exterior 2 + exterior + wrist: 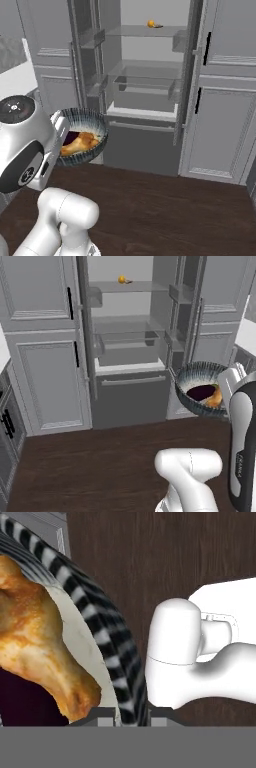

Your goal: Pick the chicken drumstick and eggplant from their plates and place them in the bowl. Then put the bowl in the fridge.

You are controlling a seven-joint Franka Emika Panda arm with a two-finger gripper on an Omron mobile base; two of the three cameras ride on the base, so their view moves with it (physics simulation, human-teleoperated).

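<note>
Bowl: I see the wide grey-blue bowl with the ribbed, striped outside [197, 387] lifted off any surface, tilted, in front of the open fridge and roughly in line with its opening.
Bowl's load: the golden-brown lumpy chicken drumstick [37, 644] and the dark purple glossy eggplant [201, 392] both lie inside it, touching each other; in the right base view the drumstick [80, 143] lies nearer the camera than the eggplant [71, 136].
Gripper: my two-finger gripper [131, 714] is clamped on the bowl's rim, one finger tip inside the wall and one outside, as the hand view shows.
Arm: I see the white arm with dark joints [240, 451] rising beside the bowl, its wrist just behind the rim.
Fridge: the tall grey fridge with pale grey inside [127, 326] stands with its doors swung wide, the clear glass shelves [131, 287] exposed.
Top shelf: a small round orange fruit [121, 279] sits there, well apart from the bowl.
Lower front: the dark-grey drawer with a long bar handle [134, 398] is closed below the shelves.
Surroundings: light grey cabinets with black handles [42, 351] flank the fridge, over a dark wood-plank floor [80, 466].
</note>
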